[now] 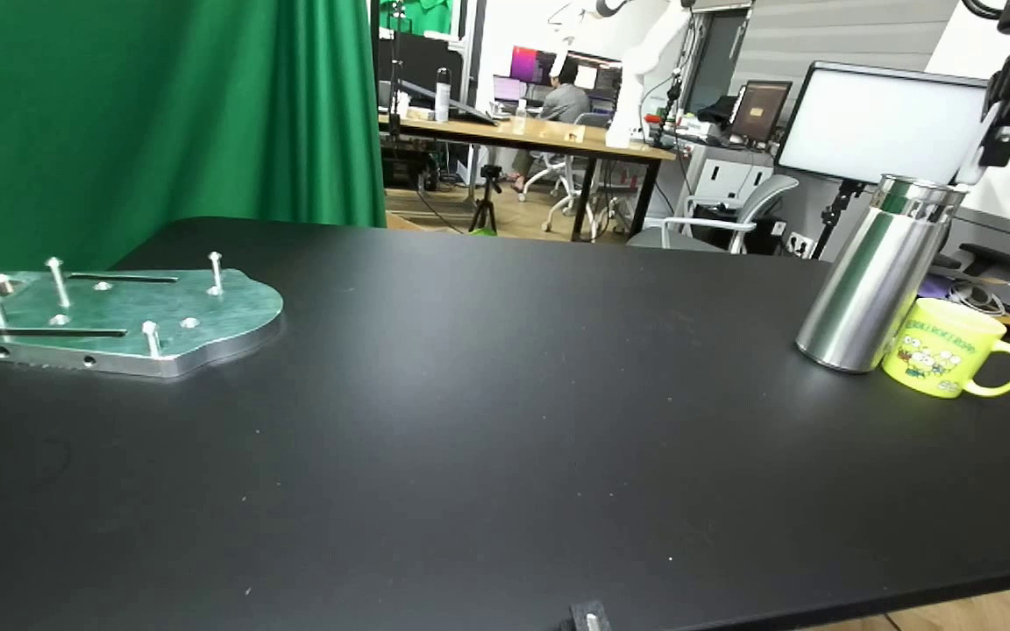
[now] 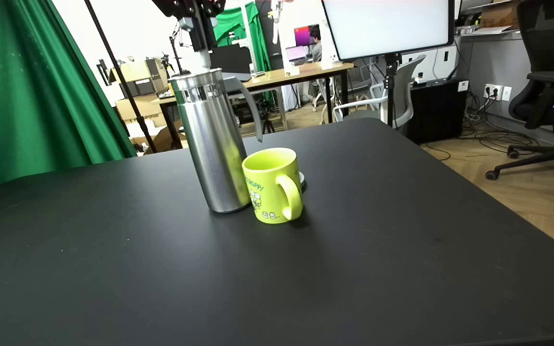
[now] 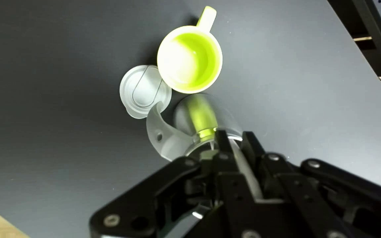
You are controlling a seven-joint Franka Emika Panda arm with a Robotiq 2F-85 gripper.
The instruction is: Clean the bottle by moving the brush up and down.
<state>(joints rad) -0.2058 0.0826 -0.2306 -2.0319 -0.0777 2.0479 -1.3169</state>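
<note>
The bottle, a tall silver flask with a grey side handle, stands on the black table in both exterior views (image 1: 864, 280) (image 2: 215, 149). In the wrist view, its reflective body (image 3: 203, 115) shows beyond the fingers. My gripper is directly above its mouth (image 1: 996, 140) (image 2: 201, 41) (image 3: 236, 135). The fingers are close together on a pale, slim stick, which I take for the brush (image 2: 203, 58). It also shows pale below the fingers in an exterior view (image 1: 973, 162) and as a strip between them in the wrist view (image 3: 245, 167). It reaches down into the mouth. Its bristles are hidden.
A yellow-green mug (image 1: 943, 346) (image 2: 271, 185) stands right beside the bottle. A round pale lid (image 3: 144, 91) lies beside mug and bottle handle. A metal plate with upright bolts (image 1: 137, 311) is at the table's far end. A monitor (image 1: 886, 123) stands behind.
</note>
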